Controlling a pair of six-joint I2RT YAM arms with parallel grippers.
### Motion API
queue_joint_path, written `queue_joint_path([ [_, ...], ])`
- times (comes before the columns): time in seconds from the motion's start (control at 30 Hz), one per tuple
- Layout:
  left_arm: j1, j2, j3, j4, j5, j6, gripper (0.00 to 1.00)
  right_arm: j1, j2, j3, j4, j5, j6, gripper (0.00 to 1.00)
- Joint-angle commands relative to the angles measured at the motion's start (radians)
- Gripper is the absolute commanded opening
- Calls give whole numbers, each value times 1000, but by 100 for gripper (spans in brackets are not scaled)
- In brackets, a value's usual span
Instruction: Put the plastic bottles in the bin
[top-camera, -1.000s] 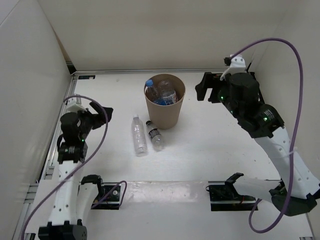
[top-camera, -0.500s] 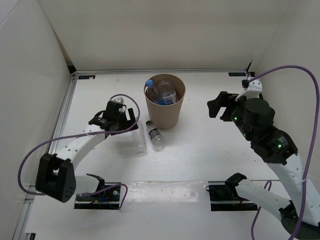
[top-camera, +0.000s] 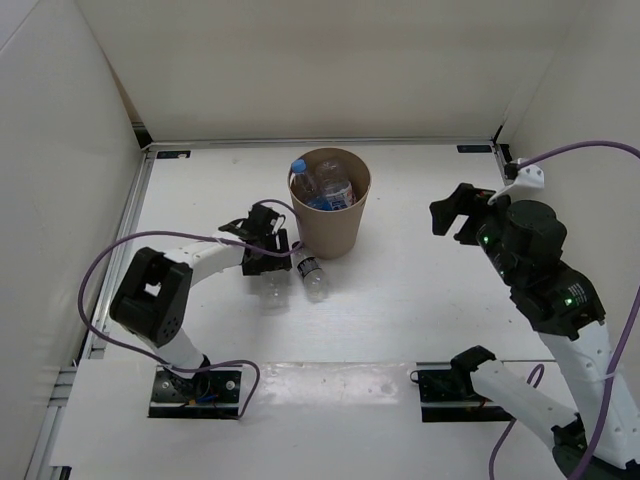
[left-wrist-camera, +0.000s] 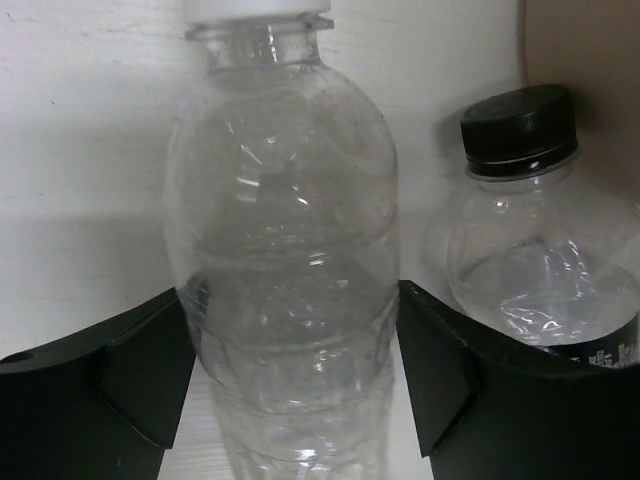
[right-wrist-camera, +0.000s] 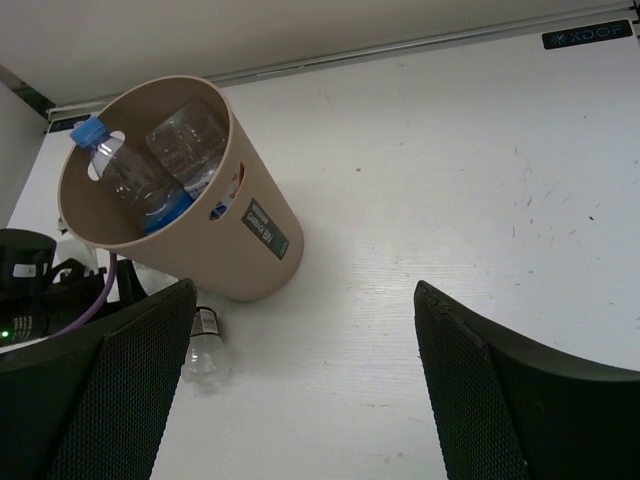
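The tan bin (top-camera: 331, 222) stands at the middle back and holds the blue-capped bottle (top-camera: 301, 173) and a plain clear bottle (top-camera: 337, 187). The white-capped bottle (top-camera: 275, 290) and the black-capped bottle (top-camera: 311, 273) lie side by side on the table in front of the bin. My left gripper (top-camera: 267, 250) is open and low, with one finger on each side of the white-capped bottle (left-wrist-camera: 285, 240). The black-capped bottle (left-wrist-camera: 530, 260) lies just right of it. My right gripper (top-camera: 456, 212) is open and empty, raised right of the bin (right-wrist-camera: 215, 215).
White walls enclose the table on the left, back and right. My left arm's purple cable (top-camera: 100, 270) loops over the table's left side. Two black mounts (top-camera: 450, 385) sit at the near edge.
My left arm has swung in from the left and brought its gripper down over the white-capped bottle. My right arm has drawn away from the bin toward the right.
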Motion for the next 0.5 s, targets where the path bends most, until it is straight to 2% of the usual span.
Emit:
queue_joint_path([
  [0.0,-1,-23,22,21,-30,-17,84,-48,-27,-18,2,-72,-3,90],
  [0.1,-1,-82,26,-6,-72,-17,78,-105,-38,-30,2,-129,5,90],
  [0.23,-3,-215,81,-126,-142,4,70,-183,-54,-39,-5,-192,5,90],
  [0.33,-3,-389,149,-206,-207,24,67,-209,-64,-55,-3,-221,6,90],
  [0.47,-3,-558,255,-221,-292,75,65,-221,-67,-49,-20,-240,3,90],
])
